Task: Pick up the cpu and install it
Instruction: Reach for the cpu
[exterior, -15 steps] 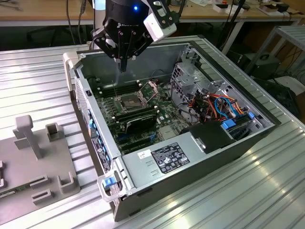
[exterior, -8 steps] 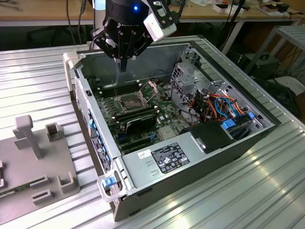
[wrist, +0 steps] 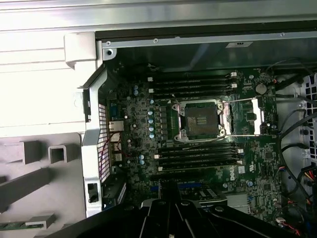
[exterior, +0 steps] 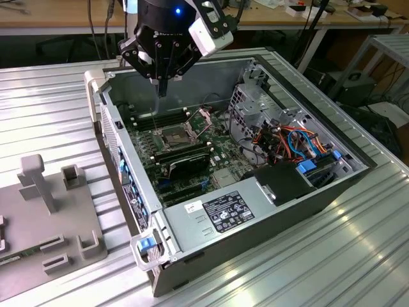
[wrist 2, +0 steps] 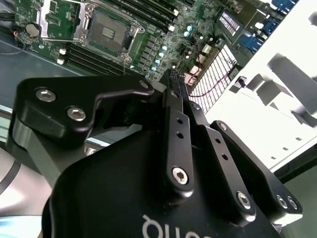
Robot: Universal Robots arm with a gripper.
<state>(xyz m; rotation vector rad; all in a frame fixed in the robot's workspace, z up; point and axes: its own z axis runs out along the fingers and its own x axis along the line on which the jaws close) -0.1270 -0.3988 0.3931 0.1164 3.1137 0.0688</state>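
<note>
Far left in the exterior view lies a grey fixture [exterior: 38,217]. Upper centre, the gripper [exterior: 162,89] hangs over the open computer case [exterior: 118,144], fingers drawn together. Below it the socket [exterior: 174,135] lies uncovered. I cannot tell where the cpu is.

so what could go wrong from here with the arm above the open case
1. The socket lies open and uncovered; a descent by the gripper that is slightly off could damage it.
2. The retention frame is flipped open beside the socket and memory slots flank it, so the wide gripper head might clip them.
</note>
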